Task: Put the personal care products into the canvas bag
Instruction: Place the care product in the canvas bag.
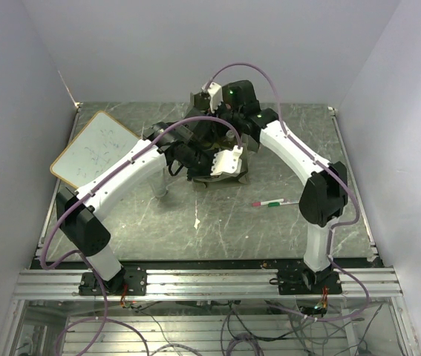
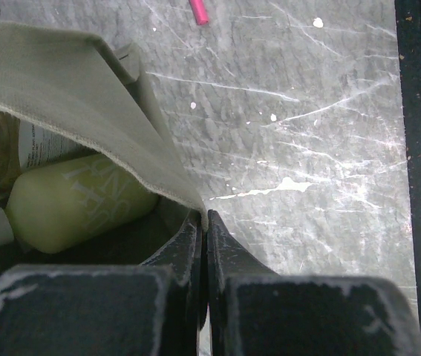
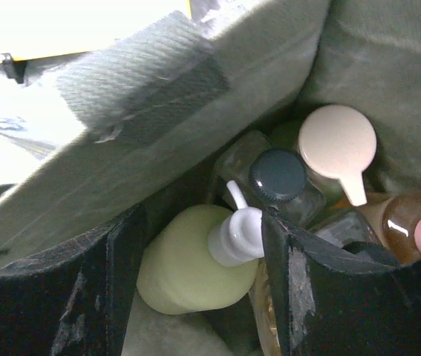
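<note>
The olive canvas bag (image 1: 246, 157) stands at the middle back of the table, largely covered by both arms. My left gripper (image 2: 206, 216) is shut on the bag's front rim (image 2: 84, 104), pinching the fabric. My right gripper (image 3: 199, 222) is down inside the bag with its jaws open. A yellow-green bottle (image 3: 188, 267) with a white pump cap lies between the fingers, the cap against the right finger (image 3: 299, 259). Beside it are a black-lidded jar (image 3: 278, 176), a beige-capped bottle (image 3: 336, 141) and an amber bottle (image 3: 407, 222). The left wrist view shows a yellow-green bottle (image 2: 76, 200) lying in the bag.
A wood-framed whiteboard (image 1: 95, 148) lies at the far left. Two white pens, one red-capped and one green-capped, rest on the table right of centre, the pink end (image 2: 199, 11) of one in the left wrist view. Metal rails (image 1: 210, 282) run along the near edge.
</note>
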